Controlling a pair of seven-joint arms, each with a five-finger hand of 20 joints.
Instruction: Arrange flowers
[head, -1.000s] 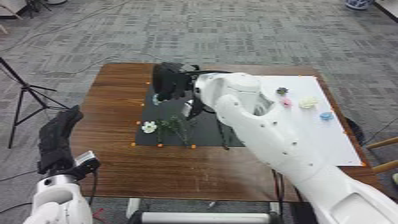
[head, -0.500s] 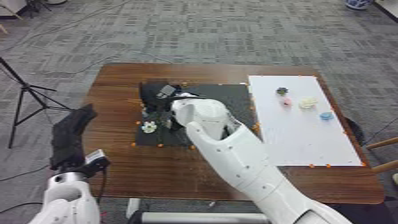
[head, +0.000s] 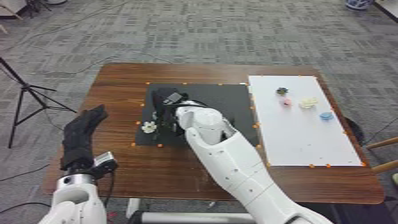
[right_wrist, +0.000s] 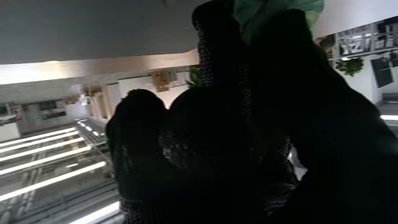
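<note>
Got my right hand (head: 169, 101) low over the left part of the dark mat (head: 233, 95), green leaf (right_wrist: 251, 19) right at it; can't tell how far open it is or if it has hold of the leaf. White flower (head: 148, 127) lies near-left on the mat, just nearer than the hand. Pink (head: 286, 102), cream (head: 307, 103) and blue flowers (head: 326, 116) sit apart on the white board (head: 311, 142), right, likely for clean grabs. Left hand (head: 80, 137) relaxed open, empty, left side, leaving me room.
</note>
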